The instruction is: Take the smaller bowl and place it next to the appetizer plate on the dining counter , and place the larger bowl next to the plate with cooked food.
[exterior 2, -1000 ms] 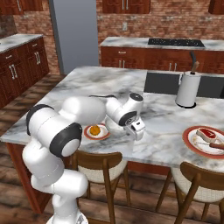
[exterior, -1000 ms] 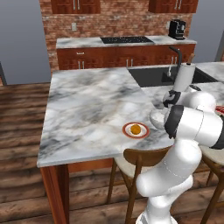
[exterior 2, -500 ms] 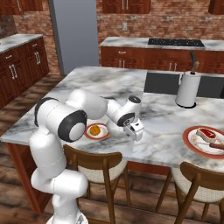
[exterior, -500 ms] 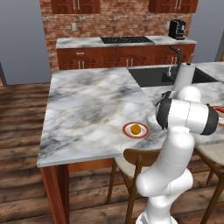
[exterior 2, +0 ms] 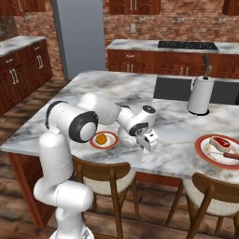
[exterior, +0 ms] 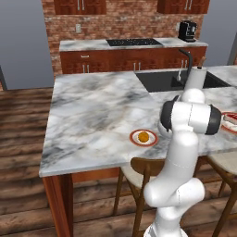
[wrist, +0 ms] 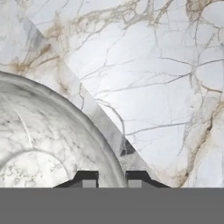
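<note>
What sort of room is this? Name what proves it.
A home kitchen, rendered. A marble dining counter with an inset sink, a cooktop on the wall counter beneath brick, and stools drawn up to plates of food show it.

Bare marble on the counter (exterior: 92, 115) lies wide open to the left of the appetizer plate (exterior: 143, 137). On that plate's right, the smaller bowl (wrist: 39, 140) blocks the way, and the paper towel roll stands farther back.
</note>
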